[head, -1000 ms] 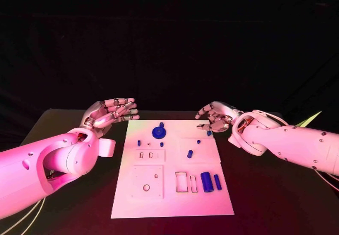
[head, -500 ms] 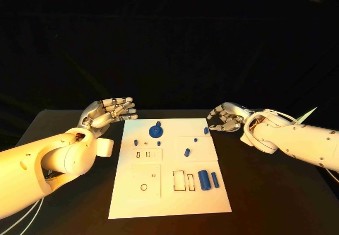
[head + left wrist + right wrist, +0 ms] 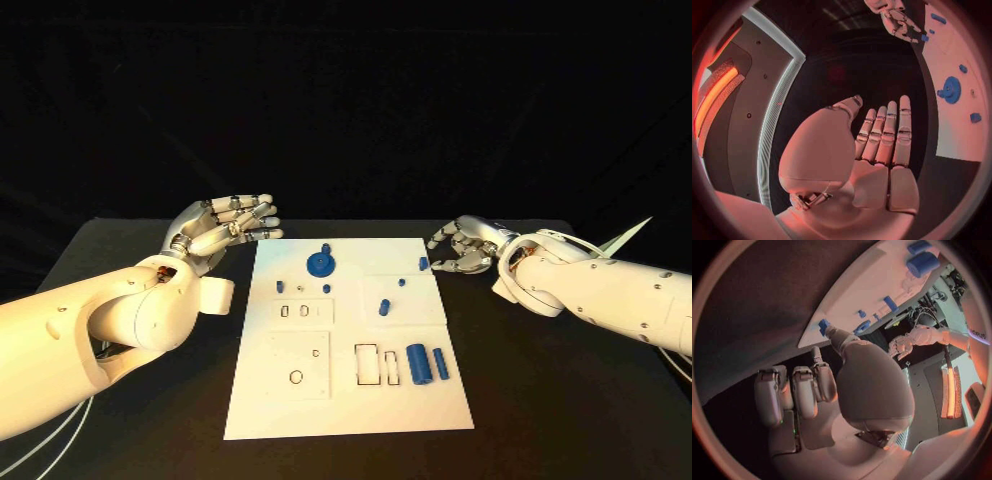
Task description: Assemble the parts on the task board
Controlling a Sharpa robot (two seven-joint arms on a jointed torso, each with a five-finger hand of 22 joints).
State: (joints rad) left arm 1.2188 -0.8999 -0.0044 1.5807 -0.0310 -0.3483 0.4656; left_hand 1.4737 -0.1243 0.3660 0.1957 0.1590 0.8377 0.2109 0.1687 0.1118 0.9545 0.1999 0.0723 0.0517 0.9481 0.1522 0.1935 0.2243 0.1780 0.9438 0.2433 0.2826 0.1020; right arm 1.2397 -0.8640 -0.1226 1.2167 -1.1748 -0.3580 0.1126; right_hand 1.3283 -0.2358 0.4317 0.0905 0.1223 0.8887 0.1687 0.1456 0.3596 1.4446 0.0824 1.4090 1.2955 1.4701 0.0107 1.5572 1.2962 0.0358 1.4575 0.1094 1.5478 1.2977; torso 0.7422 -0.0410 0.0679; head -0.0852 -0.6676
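The black table [image 3: 548,400] was seen carrying the white task board [image 3: 346,400] at its middle. The left hand [image 3: 224,232] was held off the board's far left corner, above the table, fingers stretched out and slightly apart, nothing gripped. The right hand [image 3: 464,245] was placed just off the board's far right corner, fingers curled inward; its thumb tip was seen right at a small blue peg [image 3: 423,264] on the board's far right edge, but whether the peg was touched or pinched could not be told. A blue gear [image 3: 322,265] was seen near the board's far edge. Two blue cylinders [image 3: 418,364] were laid side by side in the board's near right part. Smaller blue pegs [image 3: 385,307] were scattered mid-board.
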